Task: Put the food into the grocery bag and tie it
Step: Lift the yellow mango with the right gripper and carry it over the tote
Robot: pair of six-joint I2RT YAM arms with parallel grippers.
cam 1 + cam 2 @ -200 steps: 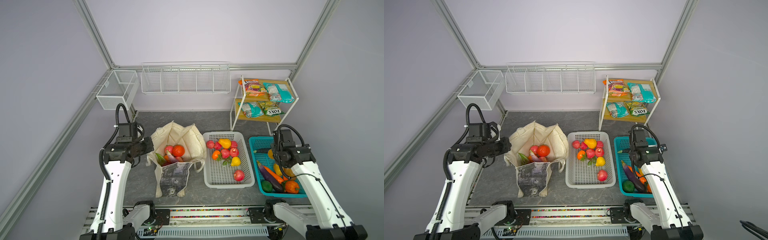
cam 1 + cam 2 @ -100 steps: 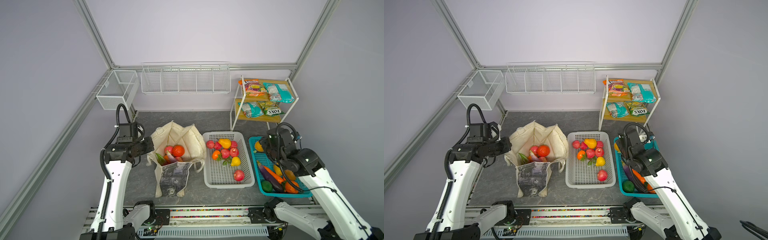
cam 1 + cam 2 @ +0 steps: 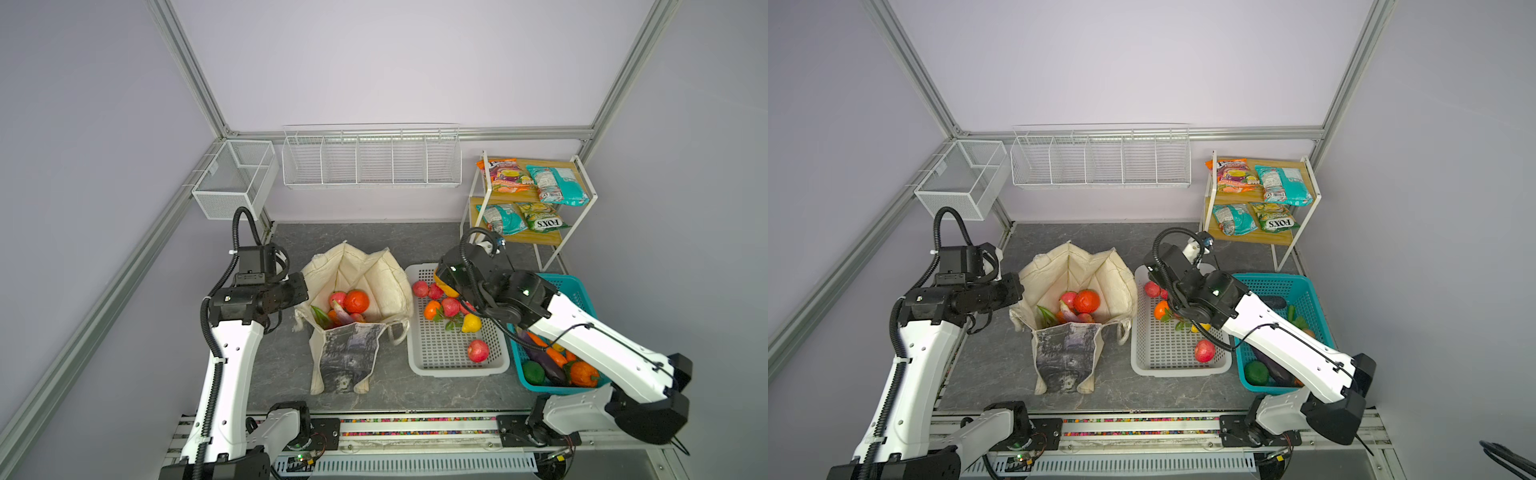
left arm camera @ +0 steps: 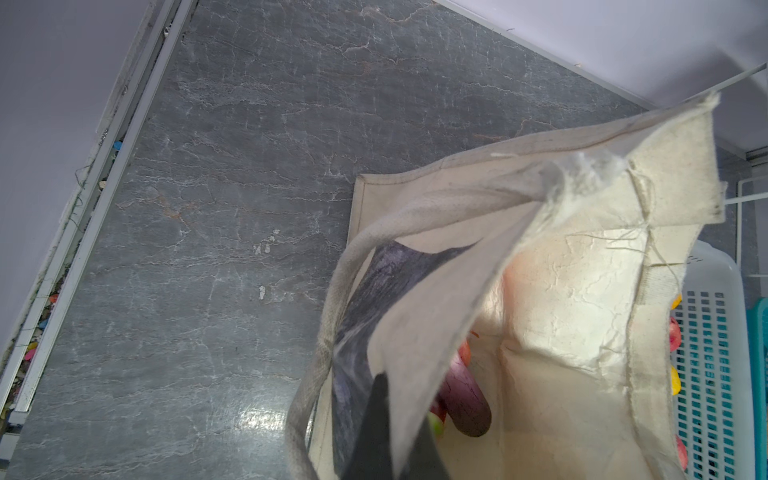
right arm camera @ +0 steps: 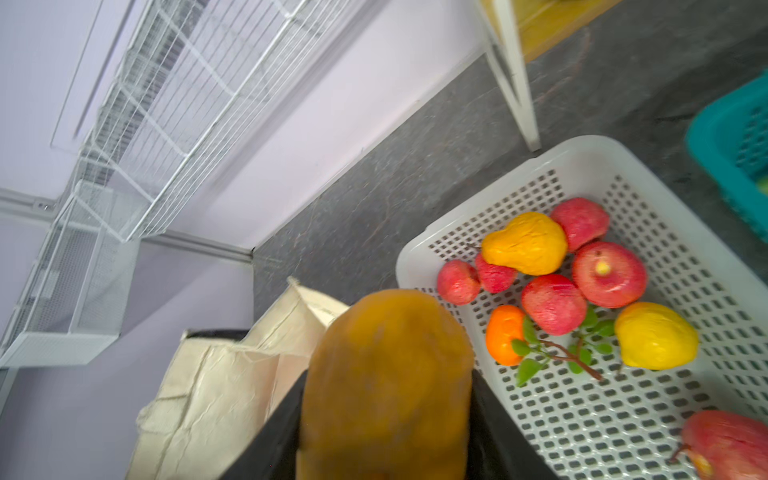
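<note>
Several fruits (image 3: 355, 301) inside cream tote (image 3: 376, 270)

Bright even light, soft shadows, glare patch on the grey tabletop (image 4: 257, 415), right wrist view blurred close up

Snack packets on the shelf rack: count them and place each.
4, all on the shelf rack: orange packet and upper teal packet on the top tier; lower teal packet and green FOX'S packet on the lower tier. None looks hidden.
</note>
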